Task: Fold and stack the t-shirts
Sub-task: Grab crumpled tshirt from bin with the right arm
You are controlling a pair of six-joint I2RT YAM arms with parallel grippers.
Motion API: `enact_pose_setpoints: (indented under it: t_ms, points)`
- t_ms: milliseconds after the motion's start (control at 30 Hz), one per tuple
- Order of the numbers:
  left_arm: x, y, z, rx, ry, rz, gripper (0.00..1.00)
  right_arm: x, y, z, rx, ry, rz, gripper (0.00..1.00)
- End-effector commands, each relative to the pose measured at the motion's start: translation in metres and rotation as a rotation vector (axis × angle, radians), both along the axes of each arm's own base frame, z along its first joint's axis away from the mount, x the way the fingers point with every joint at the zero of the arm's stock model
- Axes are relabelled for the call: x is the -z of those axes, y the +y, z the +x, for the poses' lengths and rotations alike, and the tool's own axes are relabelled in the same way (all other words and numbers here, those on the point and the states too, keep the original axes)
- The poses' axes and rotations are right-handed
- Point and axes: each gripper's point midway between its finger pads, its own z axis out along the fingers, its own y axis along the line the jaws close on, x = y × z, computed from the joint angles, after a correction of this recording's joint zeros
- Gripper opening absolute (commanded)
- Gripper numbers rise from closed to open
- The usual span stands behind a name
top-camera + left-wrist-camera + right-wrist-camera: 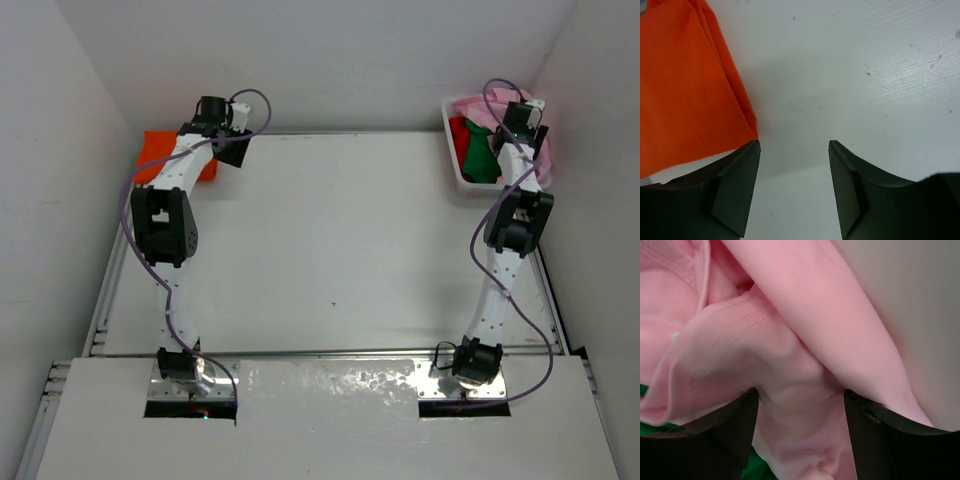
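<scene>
A folded bright orange t-shirt [160,155] [685,90] lies flat at the table's far left edge. My left gripper [232,150] [794,145] hovers just to its right, open and empty, its left finger close to the shirt's corner. The light pink t-shirt [480,105] [790,340] lies crumpled on top of the white mesh basket [450,150], over the green t-shirt [483,160] [752,467] and the red t-shirt [460,130]. My right gripper [500,142] [800,395] is down in the basket. Its jaws stand wide apart with a bunched fold of pink fabric between them.
The basket stands in the far right corner against the wall. White walls enclose the table at the back and on both sides. Metal rails run along the table's left and right edges.
</scene>
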Motion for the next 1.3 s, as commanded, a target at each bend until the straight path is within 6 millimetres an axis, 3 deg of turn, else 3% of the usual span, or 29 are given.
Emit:
enact_pose_setpoints:
  t_ms: [0,67,167,200,300,400,433,500,533,600,633,667,700,733,833,867,933,1067,1200,1267]
  points:
    - [-0.011,0.002,0.006,-0.015,-0.015,0.028,0.55,-0.004,-0.012,0.005,0.021,0.007,-0.1,0.67]
    - [-0.013,0.004,0.006,-0.018,-0.02,0.063,0.55,0.011,-0.014,0.002,0.002,0.06,-0.11,0.65]
    - [-0.018,0.004,0.007,-0.01,-0.028,0.089,0.56,0.028,-0.012,-0.003,-0.027,0.13,-0.121,0.27]
    - [-0.019,0.004,0.007,-0.007,-0.03,0.097,0.56,0.023,-0.012,-0.004,-0.029,0.131,-0.127,0.0]
    - [-0.02,0.003,0.006,-0.004,-0.031,0.108,0.56,0.008,-0.008,-0.004,-0.042,0.119,-0.141,0.0]
    - [-0.022,0.002,0.006,0.002,-0.033,0.11,0.56,-0.033,0.002,-0.001,-0.066,0.08,-0.186,0.0]
    - [-0.024,0.001,0.005,0.004,-0.035,0.11,0.56,-0.062,0.007,0.0,-0.07,0.038,-0.201,0.0]
    - [-0.029,0.001,0.006,0.006,-0.046,0.114,0.56,-0.091,0.015,0.003,-0.088,-0.02,-0.211,0.0]
    - [-0.032,0.002,0.006,0.005,-0.05,0.117,0.56,-0.119,0.019,-0.001,-0.092,-0.068,-0.222,0.0]
    - [-0.039,0.002,0.007,0.005,-0.066,0.121,0.56,-0.152,0.029,0.0,-0.114,-0.147,-0.236,0.0]
    - [-0.042,0.003,0.006,0.005,-0.069,0.12,0.56,-0.157,0.032,-0.004,-0.122,-0.158,-0.232,0.0]
    - [-0.044,0.002,0.005,0.004,-0.072,0.117,0.56,-0.203,0.039,-0.015,-0.132,-0.243,-0.248,0.0]
    - [-0.046,0.002,0.004,0.003,-0.073,0.117,0.56,-0.199,0.04,-0.014,-0.139,-0.241,-0.242,0.0]
    - [-0.047,0.001,0.004,0.005,-0.078,0.11,0.56,-0.226,0.044,-0.023,-0.141,-0.285,-0.25,0.0]
    - [-0.054,-0.002,0.003,0.012,-0.092,0.091,0.56,-0.245,0.057,-0.033,-0.189,-0.331,-0.227,0.0]
    - [-0.054,-0.003,0.002,0.012,-0.092,0.086,0.56,-0.27,0.063,-0.044,-0.201,-0.385,-0.225,0.0]
    - [-0.059,-0.006,0.002,0.014,-0.106,0.067,0.56,-0.278,0.073,-0.05,-0.24,-0.412,-0.2,0.0]
    - [-0.052,-0.014,-0.006,0.03,-0.09,0.016,0.56,-0.326,0.093,-0.068,-0.297,-0.525,-0.171,0.0]
    - [-0.059,-0.022,-0.011,0.056,-0.107,-0.019,0.55,-0.377,0.103,-0.087,-0.327,-0.615,-0.181,0.0]
    - [-0.063,-0.023,-0.013,0.064,-0.11,-0.024,0.55,-0.399,0.124,-0.09,-0.413,-0.681,-0.137,0.0]
